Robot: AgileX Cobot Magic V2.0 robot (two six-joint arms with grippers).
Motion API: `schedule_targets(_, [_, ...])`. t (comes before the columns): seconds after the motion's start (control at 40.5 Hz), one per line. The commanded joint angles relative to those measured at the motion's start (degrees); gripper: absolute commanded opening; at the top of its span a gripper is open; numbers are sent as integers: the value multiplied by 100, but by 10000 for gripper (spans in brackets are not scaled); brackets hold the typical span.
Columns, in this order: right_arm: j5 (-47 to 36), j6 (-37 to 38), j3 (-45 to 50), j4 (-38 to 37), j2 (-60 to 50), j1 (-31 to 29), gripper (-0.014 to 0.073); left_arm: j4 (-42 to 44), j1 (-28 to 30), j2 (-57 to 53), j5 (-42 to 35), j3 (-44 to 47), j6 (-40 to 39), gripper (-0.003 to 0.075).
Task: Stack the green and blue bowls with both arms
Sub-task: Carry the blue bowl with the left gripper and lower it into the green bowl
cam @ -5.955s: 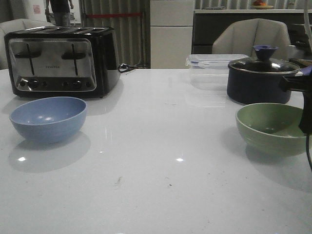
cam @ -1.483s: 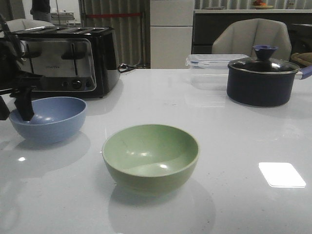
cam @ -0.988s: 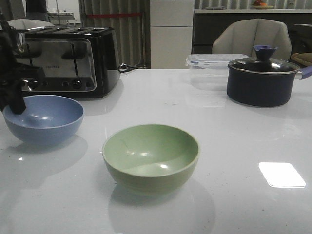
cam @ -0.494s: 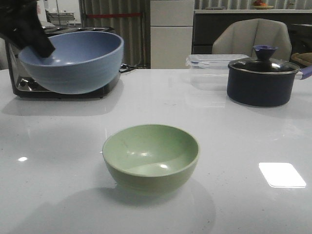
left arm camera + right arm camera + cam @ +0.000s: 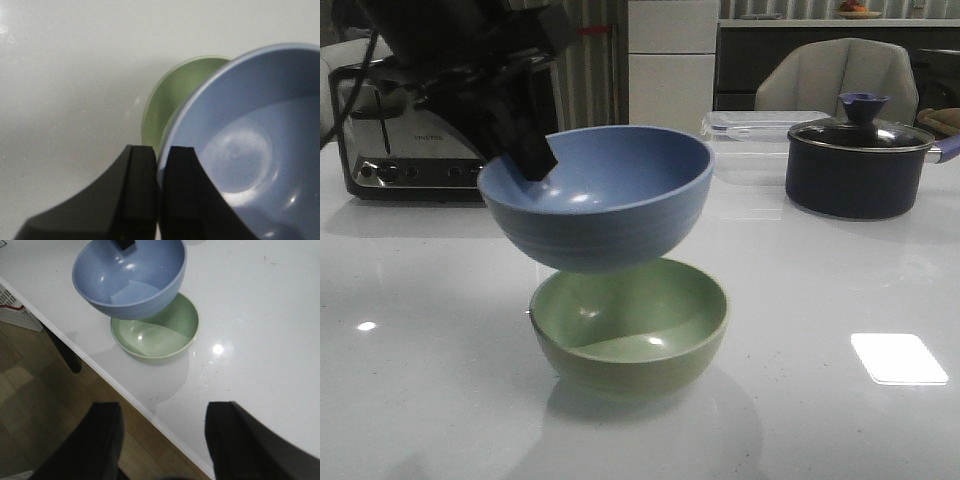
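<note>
The left tool [image 5: 159,200] is clamped on the blue bowl's [image 5: 598,195] rim, holding it above the green bowl [image 5: 630,325] mid-frame. The right tool [image 5: 162,440] stands apart off the bench [image 5: 820,420] edge, its arm cut off.

Kitchen: toaster [image 5: 415,135] and lidded pot [image 5: 860,165] on counter [image 5: 800,290].

Two bowls: one blue bowl [image 5: 600,195], one green bowl [image 5: 630,325]; one toaster [image 5: 390,135], one pot [image 5: 855,165].

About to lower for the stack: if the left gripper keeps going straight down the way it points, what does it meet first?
Most likely the green bowl: the left gripper, clamped on the blue bowl rim, looks down just past the green rim's edge. Depth is unclear; it might meet the table instead.
</note>
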Motion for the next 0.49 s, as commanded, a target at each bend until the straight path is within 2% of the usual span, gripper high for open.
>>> schedule_targets(0.0, [-377,-61,-153,47,-6,2,477,-34,-140,-18,-281,-289,-161,94])
schedule_targets(0.173, [-377,-61,-153,47,-6,2,477,154,-350,302,-313,-363,-197,99])
schedule_targets(0.321, [-377,-61,-153,47,-6,2,477,804,-416,478,-466,-363,-660,100])
schedule_targets(0.469, [-376,-61,-153,47,-6,2,477,804,-416,620,-529,-363,-674,100])
